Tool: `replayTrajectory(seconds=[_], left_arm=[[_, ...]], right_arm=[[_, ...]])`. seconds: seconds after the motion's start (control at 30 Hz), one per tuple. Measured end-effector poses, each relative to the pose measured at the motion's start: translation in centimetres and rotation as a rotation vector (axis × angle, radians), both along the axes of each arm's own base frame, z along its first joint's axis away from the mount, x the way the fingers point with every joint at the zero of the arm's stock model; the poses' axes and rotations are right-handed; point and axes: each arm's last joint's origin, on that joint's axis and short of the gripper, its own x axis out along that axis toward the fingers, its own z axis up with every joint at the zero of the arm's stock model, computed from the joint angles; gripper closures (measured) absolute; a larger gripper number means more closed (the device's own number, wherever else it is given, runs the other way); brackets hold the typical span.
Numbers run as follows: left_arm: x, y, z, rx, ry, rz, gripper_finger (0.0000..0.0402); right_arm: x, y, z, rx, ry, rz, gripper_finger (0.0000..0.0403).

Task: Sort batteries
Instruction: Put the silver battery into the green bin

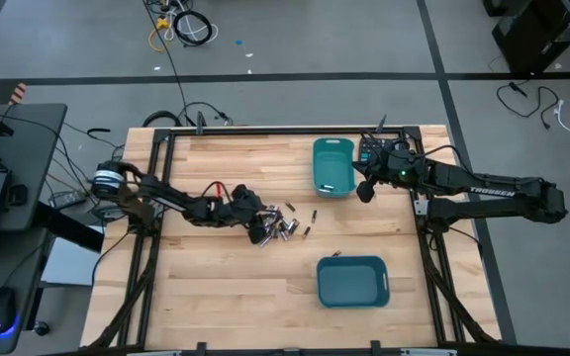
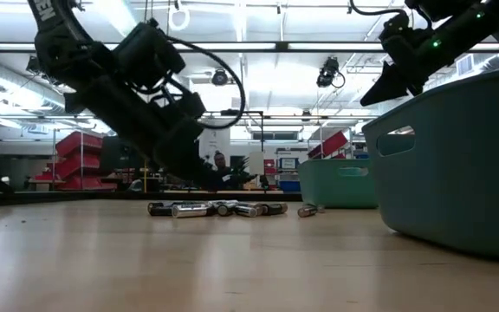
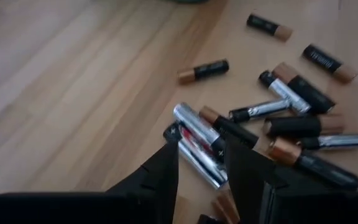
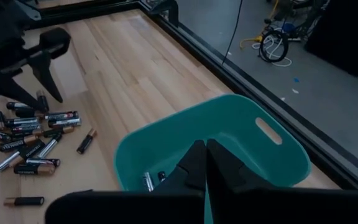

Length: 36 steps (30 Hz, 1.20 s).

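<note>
From my remote station, the left gripper (image 3: 201, 180) was low over the batteries (image 1: 280, 225) heaped near the table's (image 1: 216, 287) centre, its fingers (image 3: 163, 171) parted either side of a silvery cell (image 3: 194, 127), not clamped on it. At about two o'clock from the pile, the right gripper (image 4: 205, 163) hung closed and empty above the far teal bin (image 1: 332, 166), which had two cells inside. A second teal bin (image 1: 352, 282) sat at about four o'clock.
</note>
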Motion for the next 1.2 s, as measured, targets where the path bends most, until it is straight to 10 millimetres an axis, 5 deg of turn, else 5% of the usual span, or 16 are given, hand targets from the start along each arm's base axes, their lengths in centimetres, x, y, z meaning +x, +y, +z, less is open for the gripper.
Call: replayTrajectory(seconds=[0.77, 1.07, 1.2], left_arm=[[0.1, 0.1, -1.8, -0.009, 0.055, 0.024, 0.0272], [0.0, 0.3, -1.8, 0.06, 0.068, 0.055, 0.0369], [0.2, 0.4, -1.6, 0.099, 0.046, 0.054, 0.0378]], right_arm=[[0.0, 0.0, 0.0, -0.002, -0.005, 0.0, 0.0402], [0.0, 0.0, 0.1, -0.002, -0.006, 0.0, 0.0402], [0.0, 0.0, 0.0, 0.001, -0.007, -0.002, 0.0402]])
